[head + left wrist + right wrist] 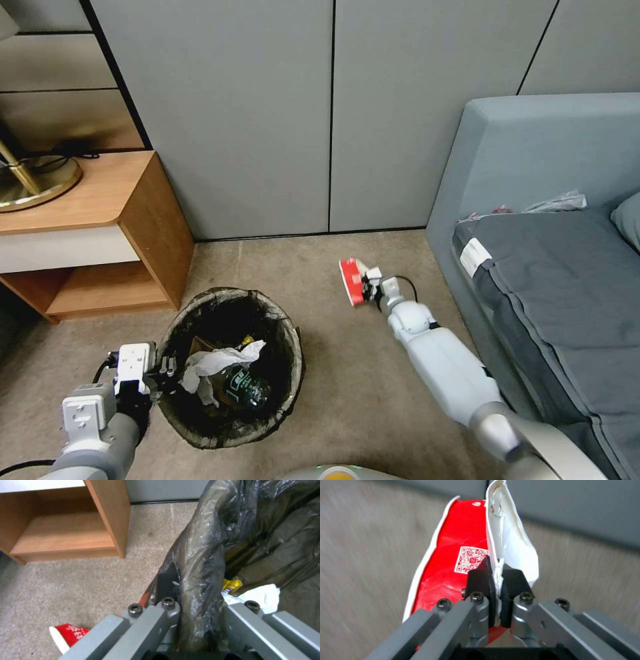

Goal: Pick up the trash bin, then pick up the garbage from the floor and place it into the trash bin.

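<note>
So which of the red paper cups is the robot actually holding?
The flattened red cup, pinched in the right gripper; the other cup lies untouched on the carpet.

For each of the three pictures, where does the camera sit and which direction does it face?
Head view: high, facing down at floor; both arms show.
Left wrist view: behind left gripper, clamped on the trash bin rim.
Right wrist view: behind right gripper, pinching a flattened red-and-white cup.
Shared: head view shows bin and cup too.
</note>
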Motion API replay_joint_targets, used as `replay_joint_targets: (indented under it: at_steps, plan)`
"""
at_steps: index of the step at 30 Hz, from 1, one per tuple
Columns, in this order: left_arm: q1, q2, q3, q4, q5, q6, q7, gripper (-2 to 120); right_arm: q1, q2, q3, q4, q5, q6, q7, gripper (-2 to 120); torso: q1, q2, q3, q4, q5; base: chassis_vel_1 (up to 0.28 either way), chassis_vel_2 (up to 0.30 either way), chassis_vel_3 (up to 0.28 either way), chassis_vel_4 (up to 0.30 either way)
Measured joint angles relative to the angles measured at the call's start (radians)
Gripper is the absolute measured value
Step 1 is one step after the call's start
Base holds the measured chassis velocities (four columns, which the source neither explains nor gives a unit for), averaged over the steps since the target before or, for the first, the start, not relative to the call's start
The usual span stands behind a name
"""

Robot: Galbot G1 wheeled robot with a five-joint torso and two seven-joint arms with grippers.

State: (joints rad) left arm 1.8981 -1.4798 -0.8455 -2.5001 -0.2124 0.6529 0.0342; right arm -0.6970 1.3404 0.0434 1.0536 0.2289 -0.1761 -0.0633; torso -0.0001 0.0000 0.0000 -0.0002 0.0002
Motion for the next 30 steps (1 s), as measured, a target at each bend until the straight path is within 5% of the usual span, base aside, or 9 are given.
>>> replay_joint_targets:
  at_steps: [11, 15, 18, 30]
  plan:
    - [-0.005, 0.001, 0.003, 0.0, -0.004, 0.0, 0.0, 0, -0.105, -0.165, -0.012, 0.537, 0.138, -0.136, -0.005, 0, 0.0, 0.0, 0.0, 0.0, -0.0001, 0.0, 0.0, 0.0, 0.0]
    - [-0.006, 0.002, 0.004, 0.0, -0.004, 0.0, 0.0, 0, -0.114, -0.178, -0.015, 0.584, 0.15, -0.147, -0.005, 0, 0.0, 0.0, 0.0, -0.0001, -0.0005, 0.0, 0.0, 0.0, 0.0]
    - [-0.007, 0.002, 0.004, 0.0, -0.006, 0.001, 0.0, 0, -0.157, -0.24, -0.046, 0.802, 0.206, -0.203, -0.005, 0, 0.0, 0.0, 0.0, 0.0003, -0.0002, 0.0, 0.0, 0.0, 0.0]
    - [-0.01, 0.001, 0.007, 0.0, -0.007, 0.002, -0.001, 0, -0.159, -0.324, -0.152, 1.135, 0.319, -0.29, -0.005, 0, 0.0, 0.0, 0.0, 0.0002, -0.0003, 0.0, 0.0, 0.0, 0.0]
